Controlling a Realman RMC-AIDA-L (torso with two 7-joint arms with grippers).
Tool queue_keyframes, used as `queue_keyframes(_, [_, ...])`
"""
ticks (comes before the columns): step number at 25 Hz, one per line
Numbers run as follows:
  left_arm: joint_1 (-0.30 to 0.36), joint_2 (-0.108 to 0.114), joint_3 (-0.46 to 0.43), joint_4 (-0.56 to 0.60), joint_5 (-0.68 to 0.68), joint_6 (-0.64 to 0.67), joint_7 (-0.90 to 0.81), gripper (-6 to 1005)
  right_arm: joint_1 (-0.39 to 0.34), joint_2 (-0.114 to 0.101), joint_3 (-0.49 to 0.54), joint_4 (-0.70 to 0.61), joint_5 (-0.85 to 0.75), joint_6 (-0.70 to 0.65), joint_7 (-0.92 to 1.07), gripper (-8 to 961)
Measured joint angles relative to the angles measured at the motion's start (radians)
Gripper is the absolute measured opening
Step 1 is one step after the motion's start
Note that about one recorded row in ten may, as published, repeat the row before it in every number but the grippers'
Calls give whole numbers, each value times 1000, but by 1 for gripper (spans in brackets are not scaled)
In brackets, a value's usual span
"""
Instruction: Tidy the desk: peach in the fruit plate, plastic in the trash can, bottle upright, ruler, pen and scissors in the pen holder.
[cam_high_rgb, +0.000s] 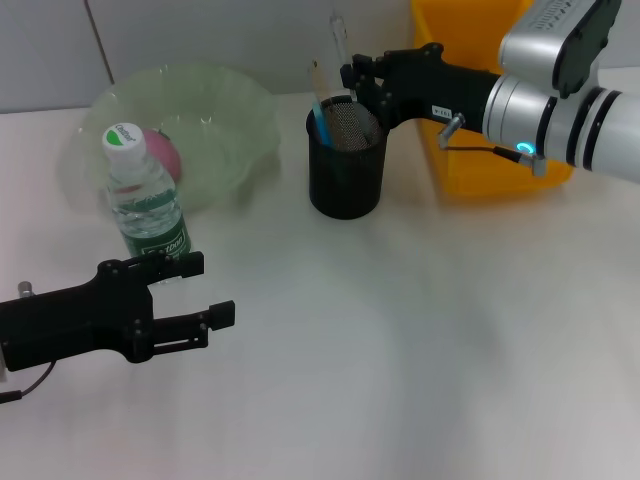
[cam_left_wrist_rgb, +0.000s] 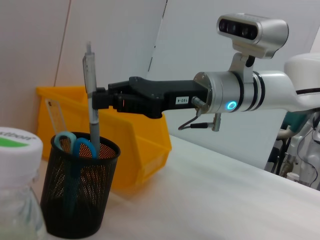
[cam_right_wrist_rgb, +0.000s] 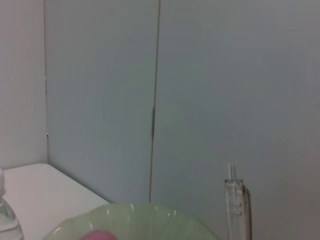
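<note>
The pen stands upright with its tip inside the black mesh pen holder, and my right gripper is shut on it just above the rim. Blue-handled scissors and a clear ruler are in the holder too. The pink peach lies in the green fruit plate. In front of the plate the bottle stands upright. My left gripper hovers open just in front of the bottle. The yellow trash can stands behind the right arm. No plastic shows.
The white desk spreads out in front of and to the right of the holder. A pale wall stands close behind the plate and the trash can.
</note>
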Motion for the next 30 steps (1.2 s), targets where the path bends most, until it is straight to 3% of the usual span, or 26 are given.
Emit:
queue_keyframes(11, [-2,2,0,2,0,4,1,834,1,0,0,35,4,7,-9,165])
queue_keyframes(19, [-2,2,0,3,0,5,5,834,0,-2,0,38,5,4,0,322])
queue_keyframes(23, [-3,1,-1,4,0,16,3,834,-40,-7,7,-19,7,-36,88,419])
queue_keyframes(26, [-17,1,-1,3,-9,37,-13,834,-110,-23,9,-116,4,-132,216,532])
queue_keyframes(30, [-45,0,-2,5,-14,66,-37,834,-186,-77,9,-184,0,-365,291,644])
